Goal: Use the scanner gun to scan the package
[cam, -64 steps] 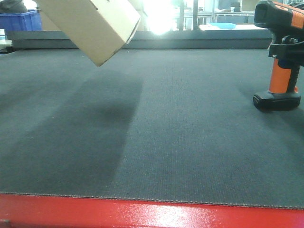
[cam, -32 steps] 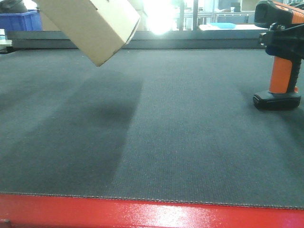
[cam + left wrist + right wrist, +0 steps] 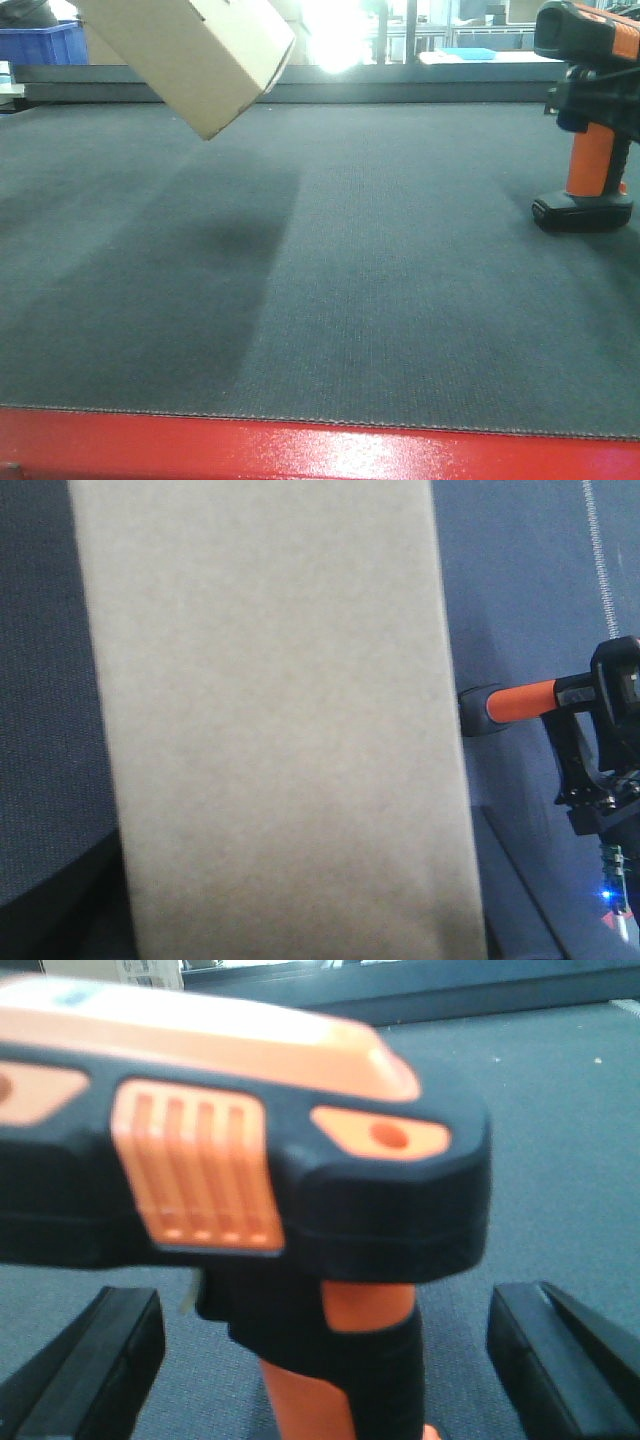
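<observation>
Beyond the far left edge of a dark grey, fabric-covered bench (image 3: 400,300) with a red front rim, a blue plastic crate (image 3: 45,42) sits in the background. Just right of it, a plain tan rectangular cardboard package (image 3: 190,55) hangs tilted in the air above the bench's left side, one corner pointing down and well clear of the surface, its top cut off by the front view's upper edge. A darker patch of shadow (image 3: 230,240) lies on the fabric beneath it. The left wrist view is almost filled by one blank tan face of the package (image 3: 280,720). The left arm's fingers hold the package.

At far right, a pistol-shaped scanner gun (image 3: 590,120) with an orange handle, black head and flat black base stands upright, its base resting on the bench, well apart from the package. The black right gripper (image 3: 597,100) surrounds the handle just under the head. From the right wrist view, the scanner gun (image 3: 250,1170) looms close and blurred, while the two black fingers (image 3: 90,1370) stand spread on either side of the handle, a gap of bench showing between each and the orange grip.
</observation>
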{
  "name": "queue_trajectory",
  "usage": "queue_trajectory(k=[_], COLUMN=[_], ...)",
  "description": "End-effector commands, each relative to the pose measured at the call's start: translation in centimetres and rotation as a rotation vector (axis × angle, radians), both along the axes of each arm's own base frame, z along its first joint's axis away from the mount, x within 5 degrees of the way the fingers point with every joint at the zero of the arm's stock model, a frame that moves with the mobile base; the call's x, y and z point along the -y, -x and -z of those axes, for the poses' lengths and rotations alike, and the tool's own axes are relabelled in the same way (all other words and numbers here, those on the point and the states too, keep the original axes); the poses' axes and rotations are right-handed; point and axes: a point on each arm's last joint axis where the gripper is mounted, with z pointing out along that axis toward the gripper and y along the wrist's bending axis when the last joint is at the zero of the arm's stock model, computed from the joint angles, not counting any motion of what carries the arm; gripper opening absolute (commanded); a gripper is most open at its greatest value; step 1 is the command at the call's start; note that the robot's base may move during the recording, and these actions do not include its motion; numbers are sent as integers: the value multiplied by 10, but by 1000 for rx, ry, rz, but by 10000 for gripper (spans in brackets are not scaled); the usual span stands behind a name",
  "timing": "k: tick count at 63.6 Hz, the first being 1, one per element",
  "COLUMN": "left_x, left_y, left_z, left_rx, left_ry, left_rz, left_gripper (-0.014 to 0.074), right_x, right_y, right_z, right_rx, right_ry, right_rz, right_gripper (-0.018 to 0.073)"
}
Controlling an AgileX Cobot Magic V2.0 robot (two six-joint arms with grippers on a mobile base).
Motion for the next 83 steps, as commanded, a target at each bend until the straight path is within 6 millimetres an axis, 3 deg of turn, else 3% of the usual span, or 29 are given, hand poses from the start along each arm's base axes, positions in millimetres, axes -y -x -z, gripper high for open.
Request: queue_trajectory(k=[1, 49, 56, 67, 83], left_x=[0, 0, 0, 0, 0], left_y=[3, 3, 3, 3, 3], left_z=[-9, -9, -9, -9, -9], left_rx=[23, 26, 26, 26, 26], left_ry=[26, 24, 24, 24, 24], left_rz=[-8, -4, -4, -4, -4], left_gripper=[-111, -111, -111, -111, -111], right_x=[0, 1, 1, 1, 2], right_y=[-4, -21, -21, -21, -20], right_z=[-5, -13, -12, -12, -25], right_rx=[35, 57, 50, 46, 99], right_ry=[-3, -39, -46, -47, -47], right_rz=[9, 42, 48, 48, 51], right_gripper=[560, 557, 405, -155, -154])
